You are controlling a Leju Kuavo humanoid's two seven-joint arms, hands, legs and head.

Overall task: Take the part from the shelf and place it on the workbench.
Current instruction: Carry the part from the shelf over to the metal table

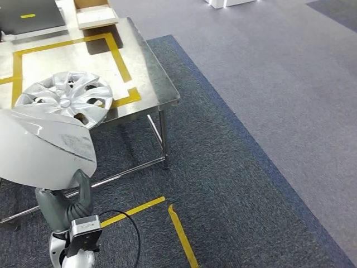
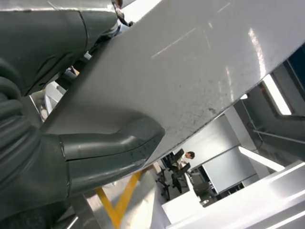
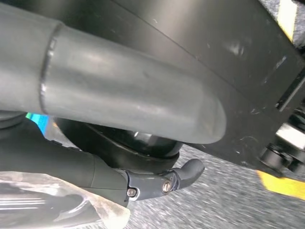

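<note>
Grey-blue carpet with yellow floor tape [image 1: 139,209] is running under a steel workbench [image 1: 155,84], whose top is marked with a yellow tape rectangle [image 1: 120,61]. A silver wheel cover [image 1: 65,97] is lying on the workbench at its near edge, partly over the tape line. A flat cardboard box [image 1: 95,14] is sitting at the far side of the workbench.

The left hand [image 1: 69,204] is grasping the part [image 1: 42,148], a smooth silver-white panel, from beneath; the wrist view is showing the thumb [image 2: 115,148] pressing against the panel's face [image 2: 187,71]. The panel is being carried off the near edge of the workbench, not yet over it, overlapping the wheel cover from the head camera. Gripping from below likely is keeping the broad face level for setting down.

The right hand [image 3: 107,95] is hanging low by dark body parts; I cannot tell whether it is released or clenched.

Open steel is lying beyond the wheel cover, inside the taped rectangle. The workbench's corner [image 1: 174,97] and leg [image 1: 164,139] are standing well clear of the panel.
</note>
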